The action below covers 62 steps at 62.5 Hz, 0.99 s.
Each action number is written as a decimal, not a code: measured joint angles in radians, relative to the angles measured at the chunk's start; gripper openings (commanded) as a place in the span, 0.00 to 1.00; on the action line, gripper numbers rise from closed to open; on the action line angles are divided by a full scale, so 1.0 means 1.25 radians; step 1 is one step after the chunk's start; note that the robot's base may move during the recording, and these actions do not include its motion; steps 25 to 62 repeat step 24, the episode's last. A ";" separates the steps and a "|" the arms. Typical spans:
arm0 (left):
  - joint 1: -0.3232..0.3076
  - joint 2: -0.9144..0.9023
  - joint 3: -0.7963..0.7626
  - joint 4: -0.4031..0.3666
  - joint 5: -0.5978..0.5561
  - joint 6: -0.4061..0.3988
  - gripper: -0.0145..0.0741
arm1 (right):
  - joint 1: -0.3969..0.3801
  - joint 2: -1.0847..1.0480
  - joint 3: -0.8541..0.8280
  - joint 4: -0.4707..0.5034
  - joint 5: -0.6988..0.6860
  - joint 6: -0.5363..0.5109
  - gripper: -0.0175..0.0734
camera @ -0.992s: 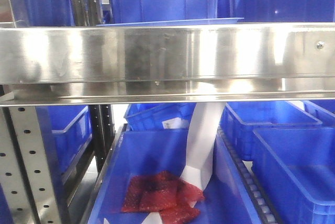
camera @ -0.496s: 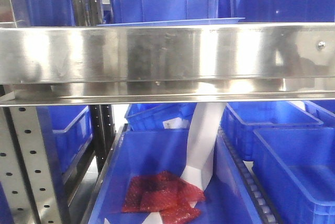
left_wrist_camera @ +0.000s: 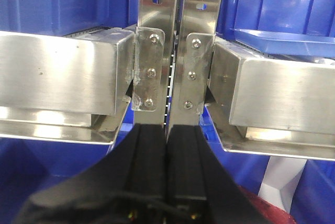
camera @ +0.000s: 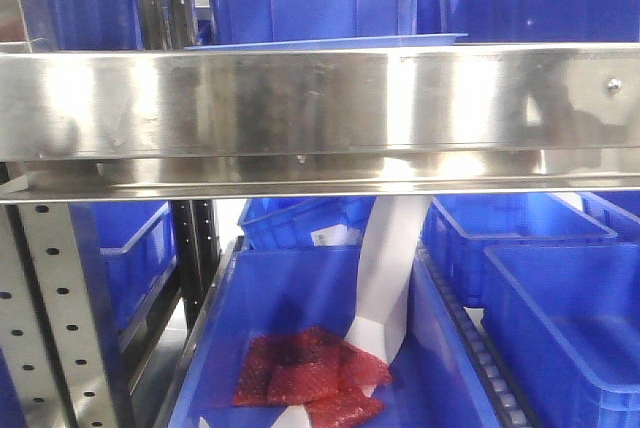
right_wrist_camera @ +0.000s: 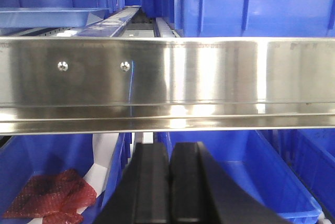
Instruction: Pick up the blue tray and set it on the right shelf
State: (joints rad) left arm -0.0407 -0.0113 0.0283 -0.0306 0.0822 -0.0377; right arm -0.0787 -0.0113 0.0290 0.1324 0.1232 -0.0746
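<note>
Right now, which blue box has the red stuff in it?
The lower blue bin, front and centre under the steel shelf. Red mesh pieces lie on its floor; the bins to its right look empty.

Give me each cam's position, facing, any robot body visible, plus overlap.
Front view: level with the right shelf, facing it; blue tray edge above the lip; no robot body.
Left wrist: behind the shut left hand, facing the uprights.
Right wrist: behind the shut right hand, facing the shelf lip.
Shared: tray, red bag, white strip.
</note>
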 measured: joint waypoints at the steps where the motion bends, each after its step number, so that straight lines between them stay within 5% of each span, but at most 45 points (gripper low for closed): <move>1: 0.000 0.000 0.000 0.000 0.000 0.000 0.11 | 0.000 0.000 0.000 0.000 0.000 0.000 0.25; 62: 0.000 0.000 0.000 0.000 0.000 0.000 0.11 | 0.000 0.000 0.000 0.001 0.000 0.000 0.25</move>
